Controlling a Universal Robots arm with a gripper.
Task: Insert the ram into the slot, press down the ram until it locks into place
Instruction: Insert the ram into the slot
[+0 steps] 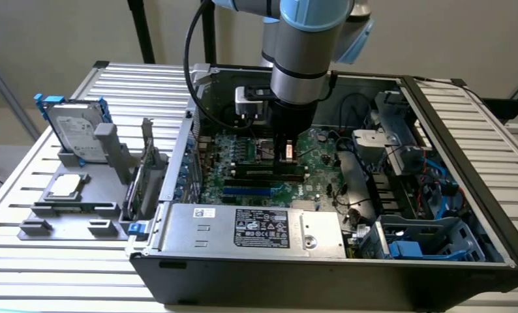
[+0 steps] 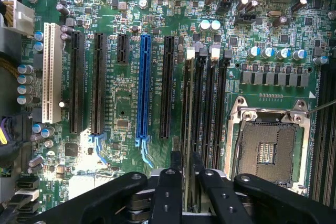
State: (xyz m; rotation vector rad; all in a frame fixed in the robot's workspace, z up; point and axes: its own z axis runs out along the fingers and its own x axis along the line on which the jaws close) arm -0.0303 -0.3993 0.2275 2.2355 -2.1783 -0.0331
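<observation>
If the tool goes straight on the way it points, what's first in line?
Likely the slot: the tool grips the ram edge-on right over it, motherboard beneath. Whether the ram already touches it is unclear.

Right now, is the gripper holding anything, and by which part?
Yes: the gripper looks shut on the ram, its fingers pinching the stick's two flat faces. Where along its length they grip is hidden.
</observation>
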